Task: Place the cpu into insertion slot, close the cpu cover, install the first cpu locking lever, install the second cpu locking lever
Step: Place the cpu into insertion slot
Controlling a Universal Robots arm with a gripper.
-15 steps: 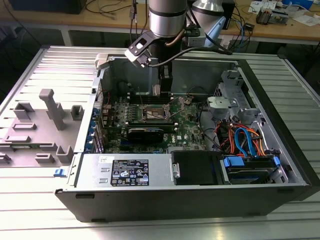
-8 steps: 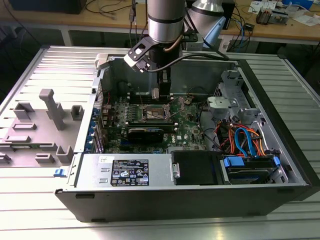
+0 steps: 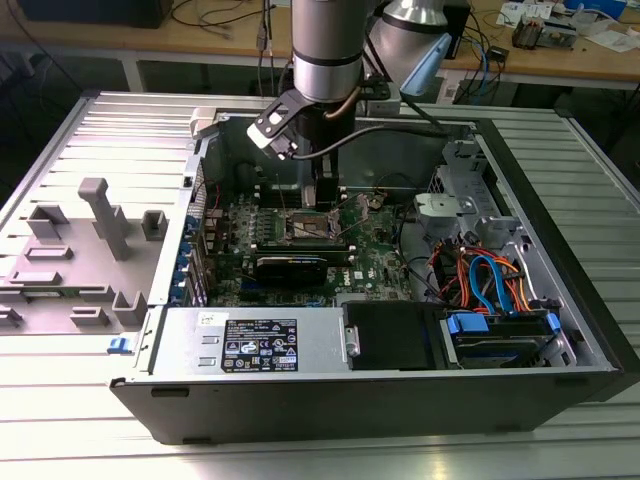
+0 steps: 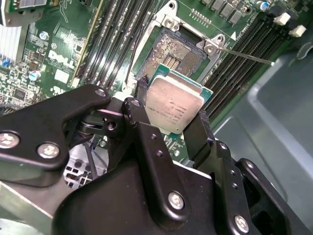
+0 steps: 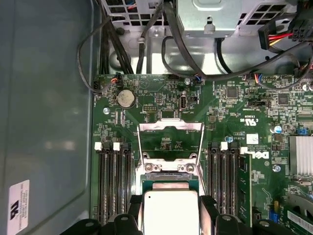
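Dull silver-grey metal top of the cpu point(image 4: 176, 105), square and flat with a green rim around it, is clamped edge to edge between the two black fingers point(image 4: 196, 134) of the gripper point(image 4: 172, 104). It hangs over the near part of the insertion slot point(image 4: 180, 49), whose dark centre lies open just ahead of the fingertips; chip judged not yet seated, contact cannot be told. The cpu cover point(image 5: 171, 127) stands swung up beyond the slot, with a thin lever rod point(image 4: 247, 56) sticking out beside it
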